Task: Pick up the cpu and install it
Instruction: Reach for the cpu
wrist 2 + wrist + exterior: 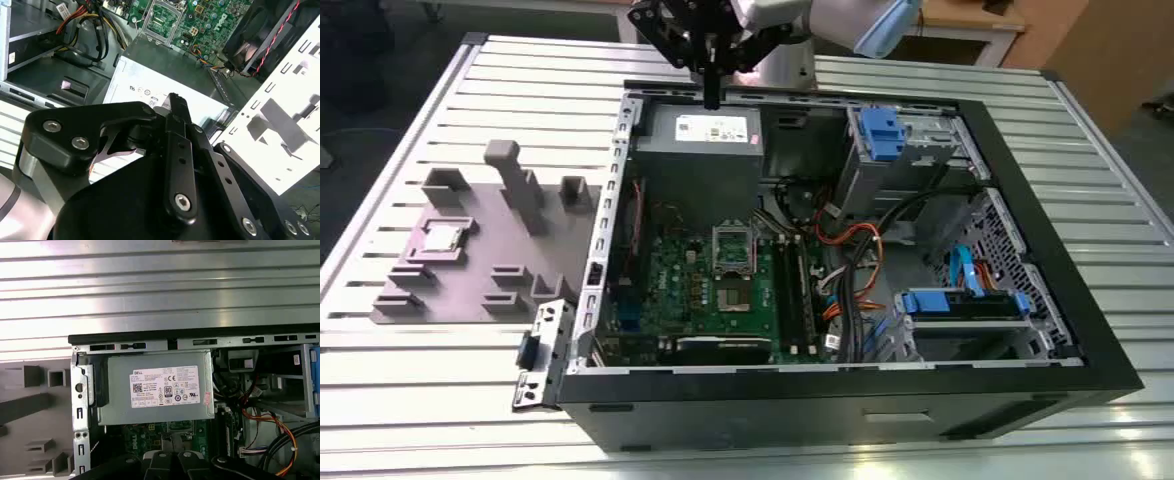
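Gripper (711,100) over power supply (700,140); cpu (443,236) well apart

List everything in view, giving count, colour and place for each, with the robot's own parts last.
table: one, silver, slatted, under everything.
computer case: one, black, open, on the table.
fixture plate: one, grey, on the table beside the case.
cpu: one, dull silver, seated in the fixture plate, exterior view's left.
motherboard: one, green, inside the case.
socket frame: one, shiny metal, on the motherboard.
power supply: one, grey, inside the case, beside the motherboard.
drive brackets: two, blue, inside the case, exterior view's right.
claw: one, black, shut and empty, above the power supply.
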Robot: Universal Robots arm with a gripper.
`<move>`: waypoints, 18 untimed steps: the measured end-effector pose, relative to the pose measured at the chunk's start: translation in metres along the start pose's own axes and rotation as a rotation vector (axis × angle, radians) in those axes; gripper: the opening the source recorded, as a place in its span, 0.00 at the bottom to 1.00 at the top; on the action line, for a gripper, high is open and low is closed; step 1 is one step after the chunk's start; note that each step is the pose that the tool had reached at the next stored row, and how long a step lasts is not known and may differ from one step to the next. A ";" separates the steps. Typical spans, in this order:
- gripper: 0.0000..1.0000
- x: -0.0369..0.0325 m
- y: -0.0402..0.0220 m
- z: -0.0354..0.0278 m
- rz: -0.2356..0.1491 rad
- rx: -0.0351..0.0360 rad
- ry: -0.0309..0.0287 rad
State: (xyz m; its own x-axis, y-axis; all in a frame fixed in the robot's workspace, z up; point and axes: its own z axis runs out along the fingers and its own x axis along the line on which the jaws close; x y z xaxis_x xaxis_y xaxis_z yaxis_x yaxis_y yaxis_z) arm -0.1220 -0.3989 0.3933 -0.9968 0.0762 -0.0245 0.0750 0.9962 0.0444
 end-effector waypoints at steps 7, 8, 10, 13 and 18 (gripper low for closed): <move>0.11 0.0000 0.0000 0.0000 0.000 0.0001 0.0000; 0.11 0.0000 0.0000 0.0000 0.000 0.0000 0.0000; 0.11 0.0000 0.0000 0.0000 0.000 0.0000 0.0000; 0.11 0.0011 0.0000 -0.0001 0.000 0.0002 0.0001; 0.11 0.0025 -0.0002 0.0000 0.000 0.0000 0.0000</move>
State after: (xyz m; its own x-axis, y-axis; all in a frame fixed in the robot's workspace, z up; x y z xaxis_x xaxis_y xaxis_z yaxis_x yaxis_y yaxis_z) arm -0.1245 -0.3989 0.3933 -0.9968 0.0762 -0.0244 0.0750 0.9962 0.0444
